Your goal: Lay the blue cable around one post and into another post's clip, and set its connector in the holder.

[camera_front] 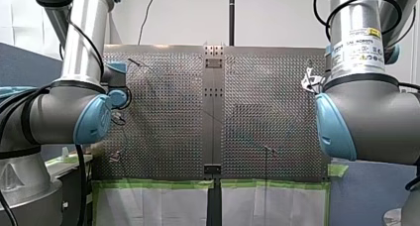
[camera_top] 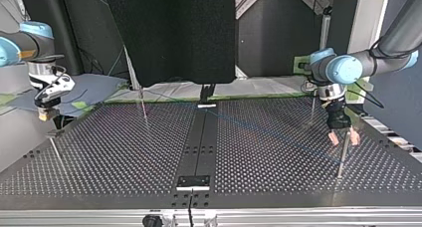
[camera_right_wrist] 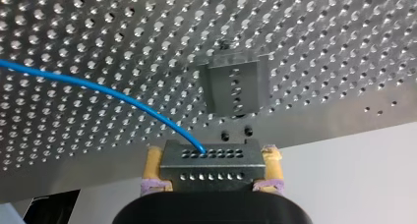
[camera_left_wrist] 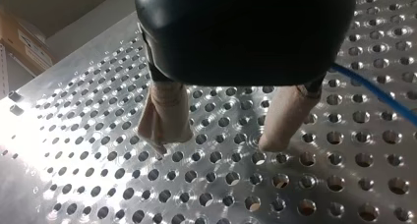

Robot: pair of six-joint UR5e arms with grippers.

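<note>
Over the perforated table (camera_right_wrist: 98, 37), the right gripper (camera_right_wrist: 212, 160) is clamped on the grey connector (camera_right_wrist: 211, 171), whose long axis lies across its fingers. The holder (camera_right_wrist: 235, 86) sits just ahead of it, its long axis pointing away from the gripper. The left gripper (camera_left_wrist: 221, 135) hangs spread and empty, the blue cable (camera_left_wrist: 373, 94) passing just beside it.

**Left wrist view:** hard glare whitens the perforated table (camera_left_wrist: 19, 135) at 9 o'clock (the holes wash out there). My left gripper (camera_left_wrist: 218, 145) shows a dark, unlit body at 12 o'clock.
**Top view:** dim.
**Front view:** bright, with a white wall (camera_front: 188, 18) at 12 o'clock.
</note>
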